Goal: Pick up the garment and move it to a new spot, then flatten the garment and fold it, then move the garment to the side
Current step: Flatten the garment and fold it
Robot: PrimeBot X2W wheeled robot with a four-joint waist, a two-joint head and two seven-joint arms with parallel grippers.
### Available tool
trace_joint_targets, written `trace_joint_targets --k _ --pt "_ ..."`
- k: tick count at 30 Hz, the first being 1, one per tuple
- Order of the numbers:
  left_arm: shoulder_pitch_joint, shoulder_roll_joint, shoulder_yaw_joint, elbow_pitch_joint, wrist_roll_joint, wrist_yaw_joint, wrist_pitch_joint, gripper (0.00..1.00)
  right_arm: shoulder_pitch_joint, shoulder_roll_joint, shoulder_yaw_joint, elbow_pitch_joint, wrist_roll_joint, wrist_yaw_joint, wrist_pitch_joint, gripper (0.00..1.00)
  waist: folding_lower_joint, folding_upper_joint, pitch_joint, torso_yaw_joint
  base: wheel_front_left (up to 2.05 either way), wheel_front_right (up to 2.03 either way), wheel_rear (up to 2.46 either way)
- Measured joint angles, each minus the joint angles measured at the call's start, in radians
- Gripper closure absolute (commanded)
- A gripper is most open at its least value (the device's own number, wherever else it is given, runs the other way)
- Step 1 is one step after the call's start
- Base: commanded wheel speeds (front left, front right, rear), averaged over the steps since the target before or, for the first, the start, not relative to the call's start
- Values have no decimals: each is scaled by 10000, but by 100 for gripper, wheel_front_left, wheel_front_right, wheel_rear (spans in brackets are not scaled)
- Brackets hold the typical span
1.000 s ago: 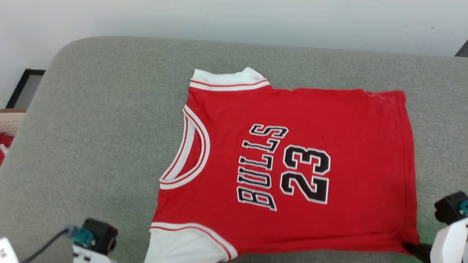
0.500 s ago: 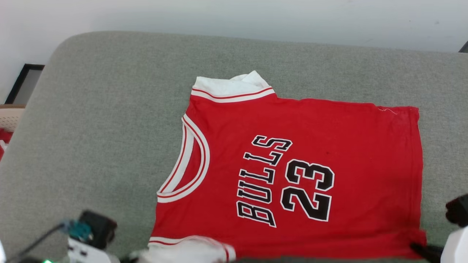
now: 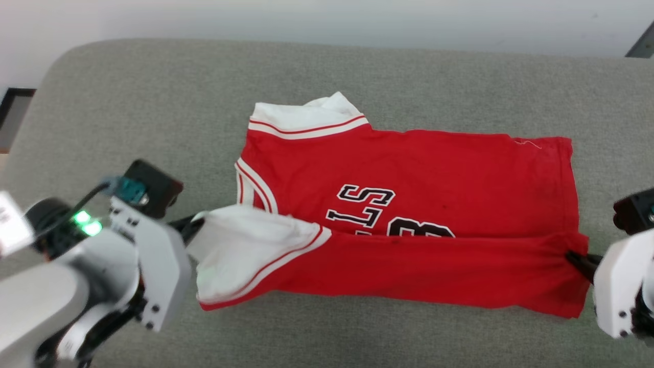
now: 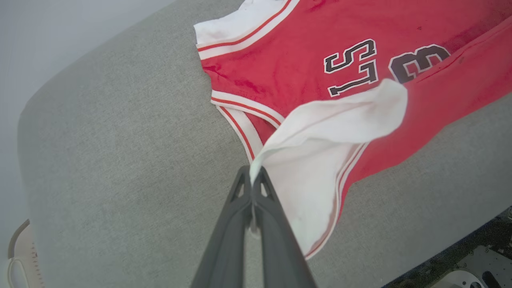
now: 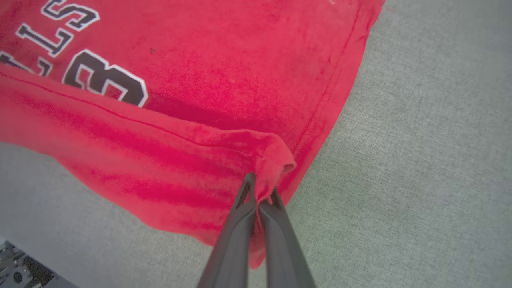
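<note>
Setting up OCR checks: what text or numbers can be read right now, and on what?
"LS": black, white-outlined letters on the garment front; further letters are cut off by the folded-over edge.
"3": digit in the same style, beside the letters on the garment; the fold covers part of it.
Nothing else is readable.

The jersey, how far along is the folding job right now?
Done: the garment was spread flat on the grey cushion. In hand: the left gripper pinches the white sleeve, the right gripper the hem corner, holding the near edge over the lettering. Left: finish folding, move it aside.
</note>
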Motion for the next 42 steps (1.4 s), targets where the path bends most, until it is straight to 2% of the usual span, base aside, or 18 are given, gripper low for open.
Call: trace_joint_targets --k 7,13,19,20,23,24,25,28,30,31,32,37,42 --pt "-583 -1852 -196 2978 -144 -1766 17 100 -1310 148 738 1814 -211 0 -462 100 0 0 251 -215 0 0 0" --pt "-750 -3039 -405 5402 -485 -2995 171 100 -2260 359 1478 3239 -286 0 -876 100 0 0 440 -388 0 0 0" --pt "-779 -3910 -399 7403 -1143 -3636 462 100 -3033 527 2169 4374 -201 0 -1237 100 0 0 585 -554 0 0 0" --pt "-807 -4017 -391 7659 -1243 -3703 587 92 -3150 546 2257 4527 -192 0 -1244 100 0 0 602 -577 0 0 0" --pt "-848 -4307 -255 8355 -1666 -3854 784 53 -3480 646 2439 4941 -134 0 -1283 100 0 0 629 -631 0 0 0" --pt "-894 -4364 -209 8537 -1716 -3854 803 22 -3563 663 2504 5055 -107 0 -1294 100 0 0 623 -642 0 0 0" --pt "-953 -4428 -163 8667 -1776 -3856 863 0 -3636 662 2573 5127 -102 0 -1356 94 0 0 609 -642 0 0 0" --pt "-1103 -4544 -58 8884 -1952 -3914 957 0 -3775 692 2683 5363 -25 0 -1469 73 0 0 537 -621 0 0 0" --pt "-1130 -4575 -25 8880 -1973 -3948 953 0 -3811 669 2757 5427 -6 0 -1567 51 0 0 469 -582 0 0 0" --pt "-1150 -4575 -10 8865 -1971 -3944 951 0 -3810 662 2784 5438 58 0 -1601 19 0 0 430 -558 0 0 0" --pt "-1188 -4566 -23 8817 -1958 -3939 953 0 -3806 644 2790 5440 84 0 -1701 0 0 0 384 -531 0 0 0" --pt "-1253 -4403 10 8333 -1891 -3730 959 0 -3638 495 2654 5279 151 0 -2324 0 0 0 139 -354 0 0 0" --pt "-1212 -4021 100 7586 -2169 -3116 1429 0 -3278 437 2238 4880 -54 0 -3312 0 0 0 -101 -168 0 0 0"
